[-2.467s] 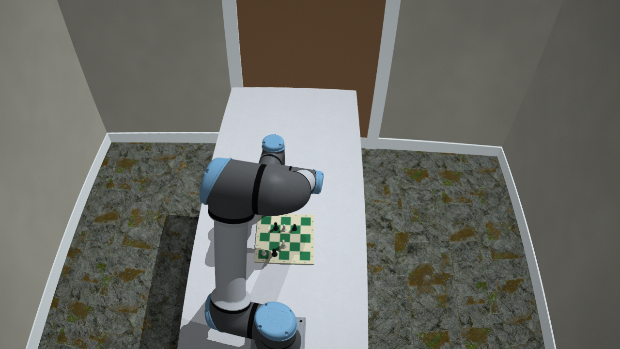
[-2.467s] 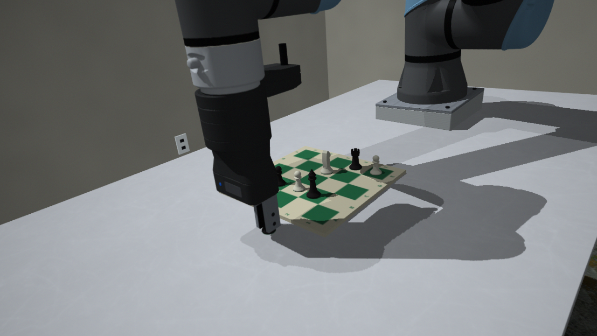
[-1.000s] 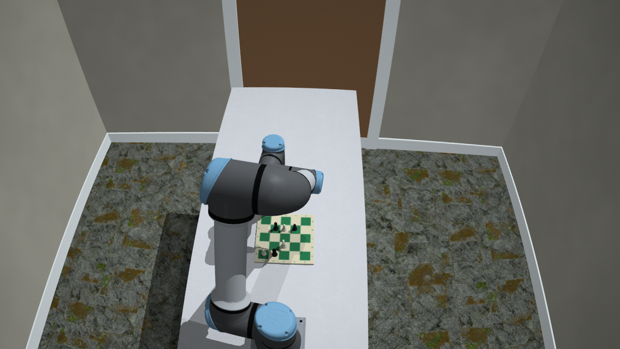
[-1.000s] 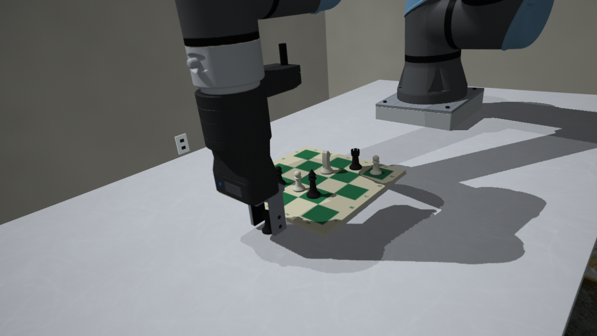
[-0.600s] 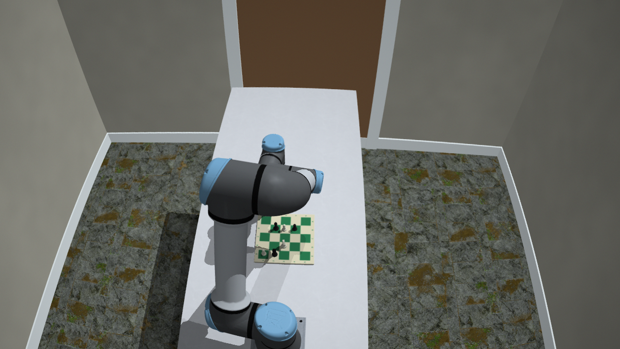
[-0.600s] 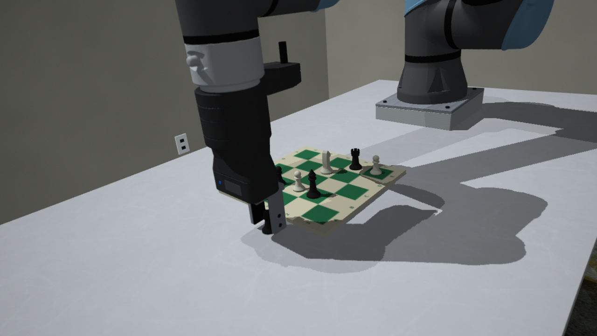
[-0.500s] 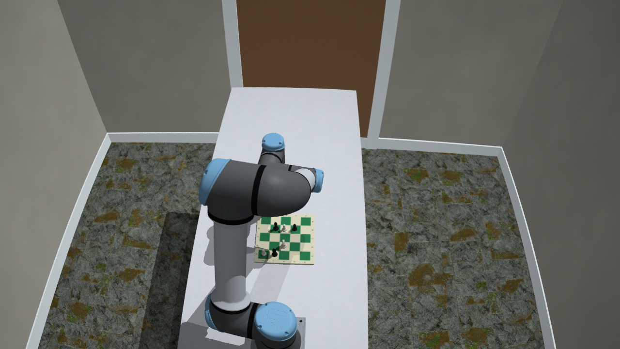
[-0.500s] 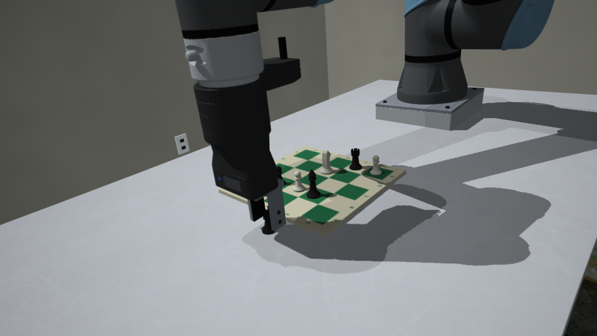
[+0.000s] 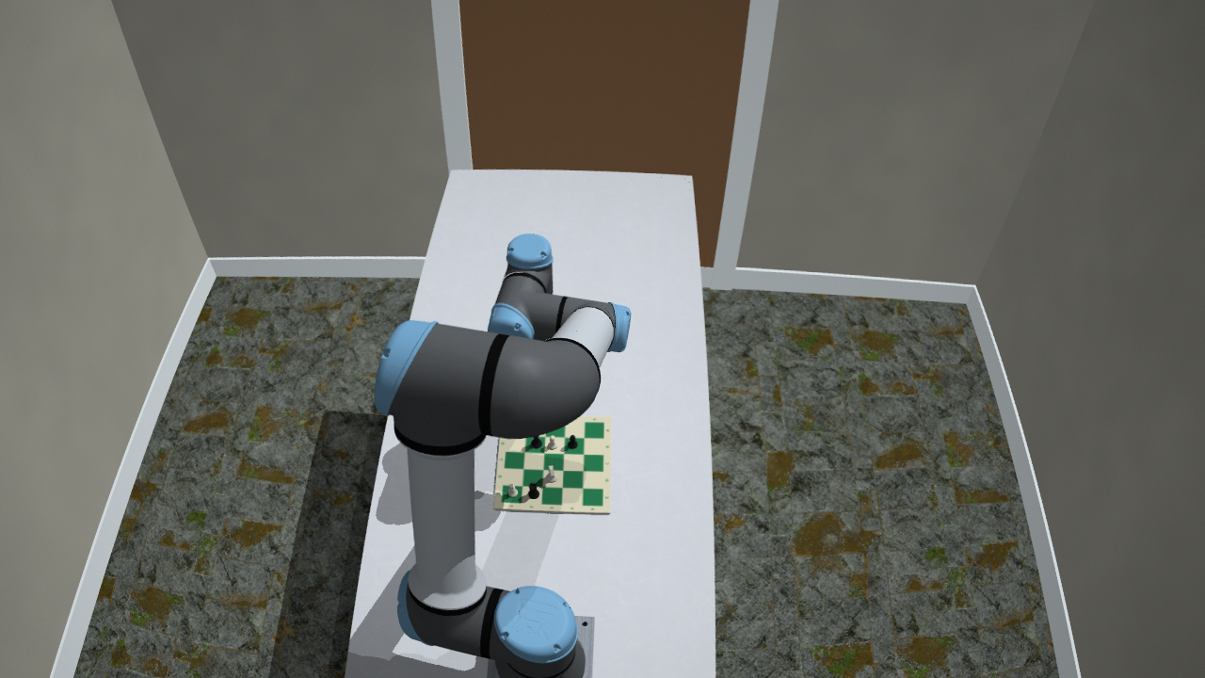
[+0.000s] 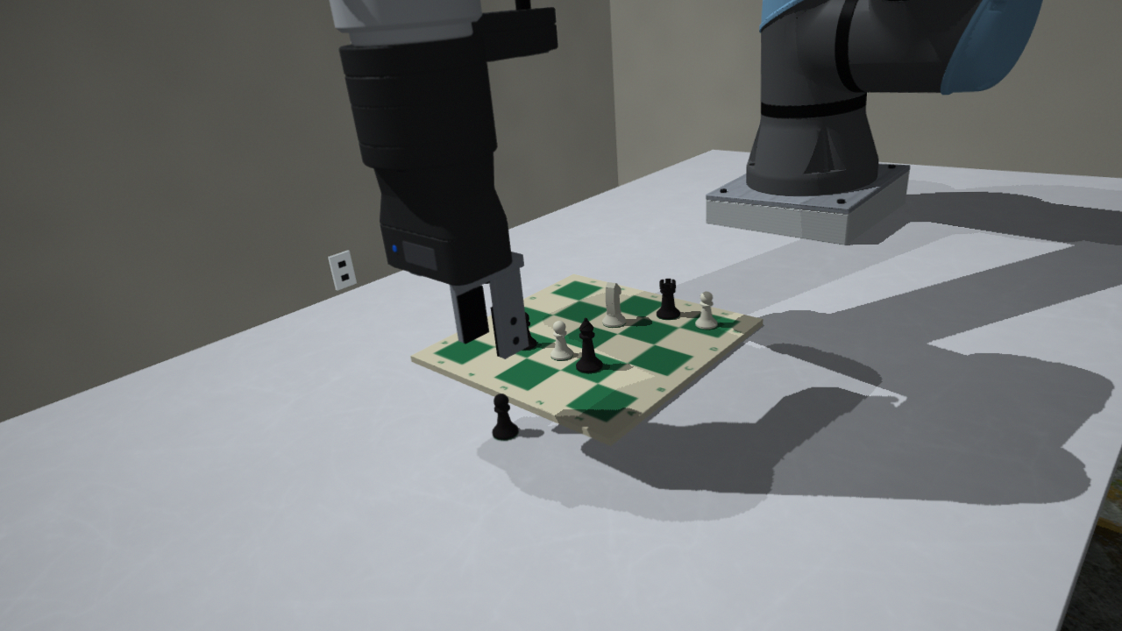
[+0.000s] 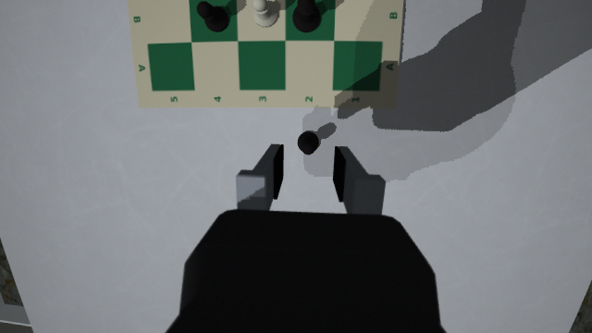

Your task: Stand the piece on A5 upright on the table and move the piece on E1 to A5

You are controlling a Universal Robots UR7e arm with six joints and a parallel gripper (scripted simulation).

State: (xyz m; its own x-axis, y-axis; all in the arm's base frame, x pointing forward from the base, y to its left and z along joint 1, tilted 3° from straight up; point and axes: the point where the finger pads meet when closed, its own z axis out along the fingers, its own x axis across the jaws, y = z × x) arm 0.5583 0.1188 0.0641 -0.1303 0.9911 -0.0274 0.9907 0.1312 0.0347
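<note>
A black pawn (image 10: 504, 418) stands upright on the table just outside the chessboard's (image 10: 588, 345) A edge. In the wrist view the black pawn (image 11: 307, 141) is below the A2 label. My gripper (image 10: 490, 341) is open and empty, raised well above the pawn. In the wrist view the fingers frame the pawn from above without touching it. Square A5 (image 11: 171, 66) is empty. A white pawn (image 10: 706, 310) stands upright on the far corner square, which I read as E1.
Upright on the board are a black pawn (image 11: 214, 16), a white pawn (image 11: 265, 14), a black bishop (image 10: 588, 346), a white piece (image 10: 613, 306) and a black rook (image 10: 667, 300). The arm's base (image 10: 812, 200) stands behind the board.
</note>
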